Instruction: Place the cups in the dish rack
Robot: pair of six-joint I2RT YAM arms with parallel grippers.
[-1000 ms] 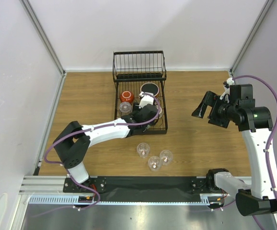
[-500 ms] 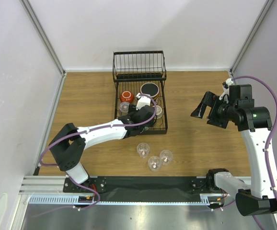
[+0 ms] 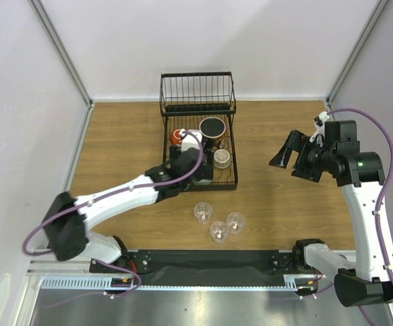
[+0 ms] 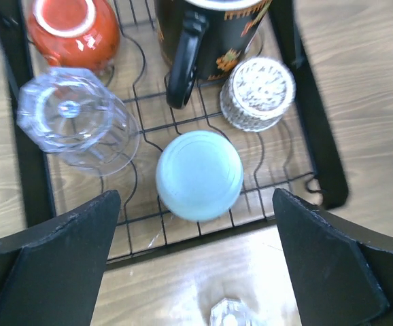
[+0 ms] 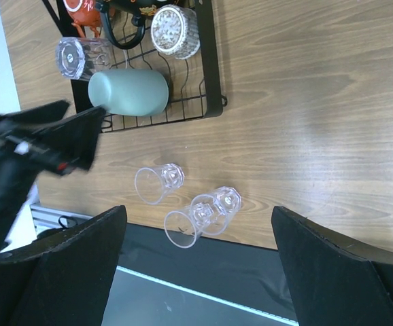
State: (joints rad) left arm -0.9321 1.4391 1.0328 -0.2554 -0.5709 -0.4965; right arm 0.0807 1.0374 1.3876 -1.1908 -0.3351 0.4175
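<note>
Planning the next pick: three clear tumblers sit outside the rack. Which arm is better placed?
Left, probably: the open left tool hovers at the dish rack's near edge, close to a tumbler; the right tool, also open, is farther off.

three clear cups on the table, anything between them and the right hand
Nothing visible does: only bare table lies between the open right hand and the three clear tumblers. The dish rack sits just beyond them, not in between.
</note>
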